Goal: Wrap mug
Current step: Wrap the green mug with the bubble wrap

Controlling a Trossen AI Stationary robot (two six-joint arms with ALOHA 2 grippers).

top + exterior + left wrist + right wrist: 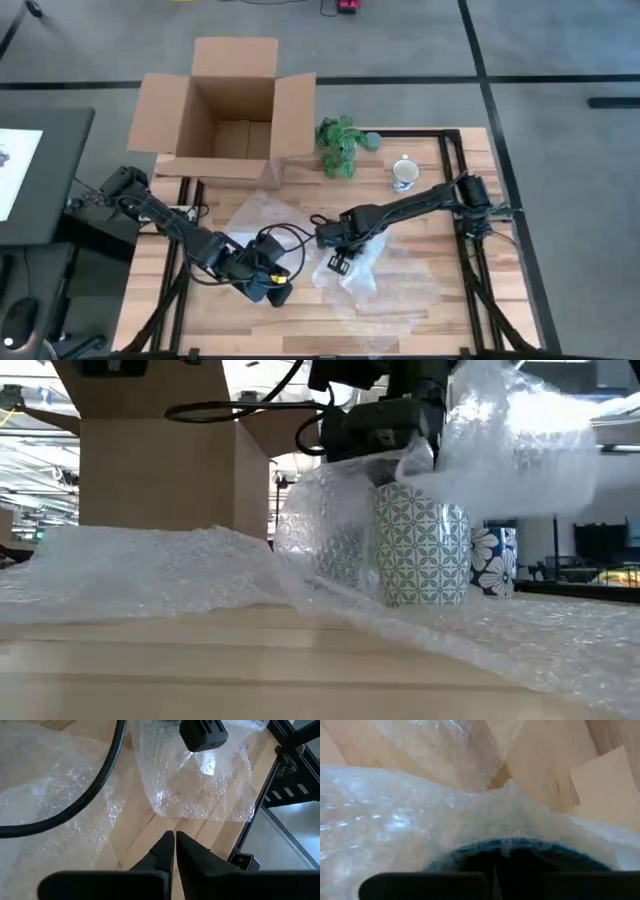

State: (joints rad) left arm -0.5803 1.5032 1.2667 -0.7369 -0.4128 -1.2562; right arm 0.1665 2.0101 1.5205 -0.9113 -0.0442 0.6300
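Right gripper (338, 262) pinched shut on bubble wrap (520, 445), patterned mug (420, 543) directly beneath it; left gripper (175, 842) closed, empty, just beside the sheet's edge

High view: overhead, straight down, far, whole bench (150, 280) covered. Low view: bench height, level, close behind bubble wrap (150, 575) and patterned mug (420, 545). Left wrist view: angled down, near wrap. Right wrist view: pressed against wrap over mug rim. All four share wrap.
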